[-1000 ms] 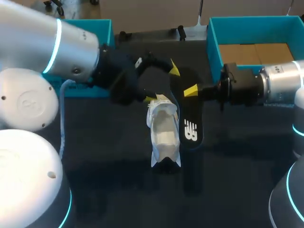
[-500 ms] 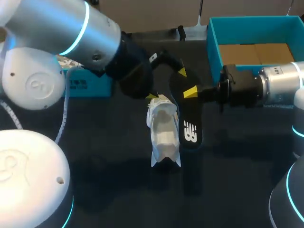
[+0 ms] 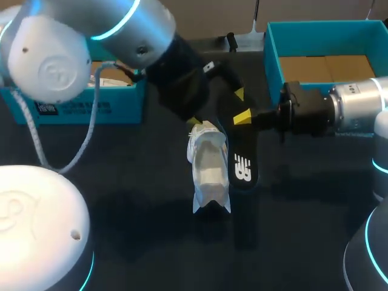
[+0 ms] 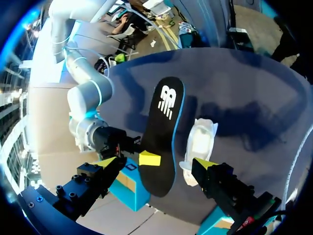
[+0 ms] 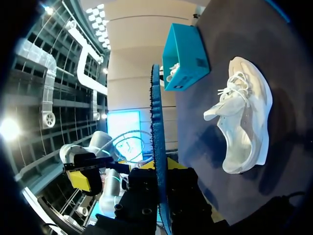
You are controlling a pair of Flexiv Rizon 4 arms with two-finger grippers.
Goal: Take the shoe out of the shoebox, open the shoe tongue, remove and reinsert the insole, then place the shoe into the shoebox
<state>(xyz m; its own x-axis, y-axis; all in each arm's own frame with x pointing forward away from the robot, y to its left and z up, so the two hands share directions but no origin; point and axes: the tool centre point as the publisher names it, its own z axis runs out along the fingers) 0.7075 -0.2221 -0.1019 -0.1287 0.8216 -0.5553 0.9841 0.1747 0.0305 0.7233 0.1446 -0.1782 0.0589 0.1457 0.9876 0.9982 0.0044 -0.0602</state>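
Note:
A white shoe (image 3: 209,167) lies on the dark table, toe toward the back edge. Just to its right is the black insole (image 3: 242,163) with a white logo. My right gripper (image 3: 244,116) is shut on the insole's far end. In the right wrist view the insole (image 5: 156,137) stands edge-on between the fingers, with the shoe (image 5: 244,117) off to one side. My left gripper (image 3: 217,108) hangs open above the shoe's toe and the insole's far end. In the left wrist view its fingers (image 4: 105,162) straddle the insole (image 4: 164,127), not touching it, with the shoe (image 4: 200,147) beside.
A teal shoebox (image 3: 315,36) with a brown cardboard floor stands at the back right, behind my right arm. Another teal box (image 3: 91,106) sits at the back left, partly hidden by my left arm. The dark table (image 3: 151,242) stretches toward the front.
My left arm has swung to the right, carrying its open gripper closer over the insole's far end. The right gripper, insole and shoe have stayed put.

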